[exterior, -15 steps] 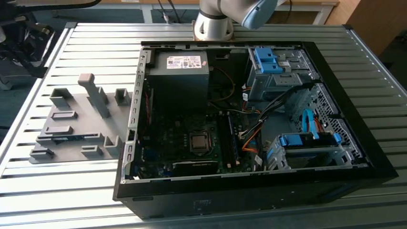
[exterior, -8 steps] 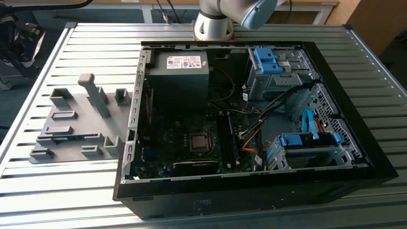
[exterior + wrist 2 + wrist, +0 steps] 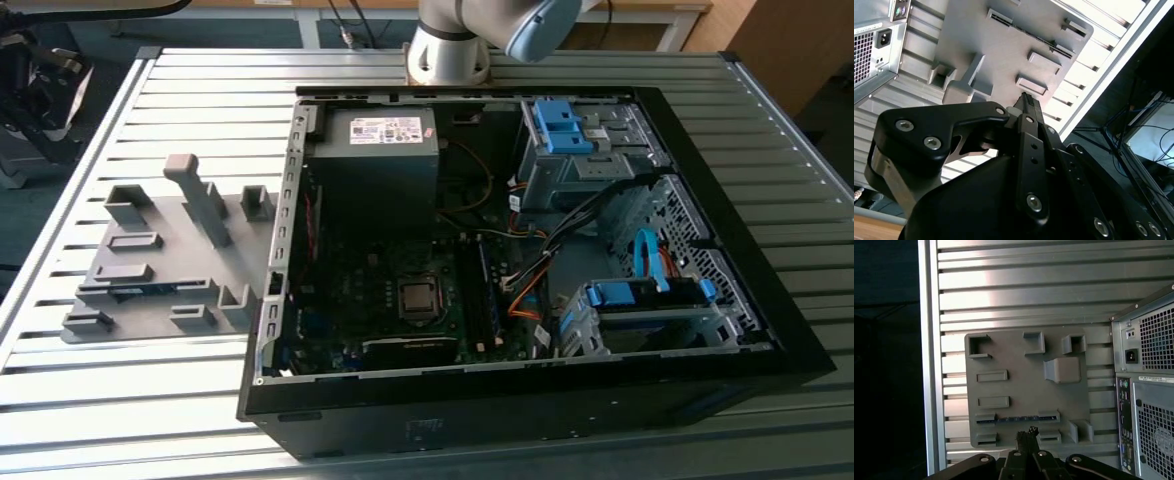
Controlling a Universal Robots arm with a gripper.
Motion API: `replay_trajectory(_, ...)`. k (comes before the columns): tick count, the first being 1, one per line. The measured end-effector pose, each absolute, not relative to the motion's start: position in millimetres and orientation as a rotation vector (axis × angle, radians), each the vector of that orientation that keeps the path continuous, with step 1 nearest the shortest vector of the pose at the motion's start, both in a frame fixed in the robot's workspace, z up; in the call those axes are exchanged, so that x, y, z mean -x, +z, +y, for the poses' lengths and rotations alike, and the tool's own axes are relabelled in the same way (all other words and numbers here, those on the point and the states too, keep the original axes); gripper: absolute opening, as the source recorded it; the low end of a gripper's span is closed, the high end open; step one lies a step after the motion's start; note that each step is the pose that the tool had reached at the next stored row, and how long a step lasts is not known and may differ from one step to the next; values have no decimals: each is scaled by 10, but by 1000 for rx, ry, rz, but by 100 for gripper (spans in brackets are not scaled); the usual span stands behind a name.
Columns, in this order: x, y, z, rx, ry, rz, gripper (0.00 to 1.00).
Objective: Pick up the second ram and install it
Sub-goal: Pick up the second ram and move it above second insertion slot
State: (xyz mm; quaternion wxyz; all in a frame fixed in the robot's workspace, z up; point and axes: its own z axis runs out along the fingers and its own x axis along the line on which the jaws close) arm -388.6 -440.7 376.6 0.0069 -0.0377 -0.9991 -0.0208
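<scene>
Ribbed silver metal desk (image 3: 160,420) carries everything. Biggest thing on it is the black open computer tower case (image 3: 534,425), lying on its side across the middle and right of the exterior view, with a dark green motherboard (image 3: 374,290) showing inside. Just beside the case, at the exterior view's left, we see a flat grey plastic holder plate (image 3: 167,250) with raised blocks. The second ram (image 3: 150,290), a thin blue-green circuit-board strip, lies on that plate between two low blocks, at the lower left of the exterior view. We see the same strip (image 3: 1016,418) in the first wrist view. In both wrist views the black metal gripper (image 3: 1027,432) (image 3: 1025,97) hangs over the plate, pointing at it. We see no contact with the ram. Fingers clenched together, nothing between them.
</scene>
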Motion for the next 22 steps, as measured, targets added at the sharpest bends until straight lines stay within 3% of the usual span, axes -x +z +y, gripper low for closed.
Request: replay_trajectory(22, 3888, 3761, -4412, -137, -58, -3121, 11)
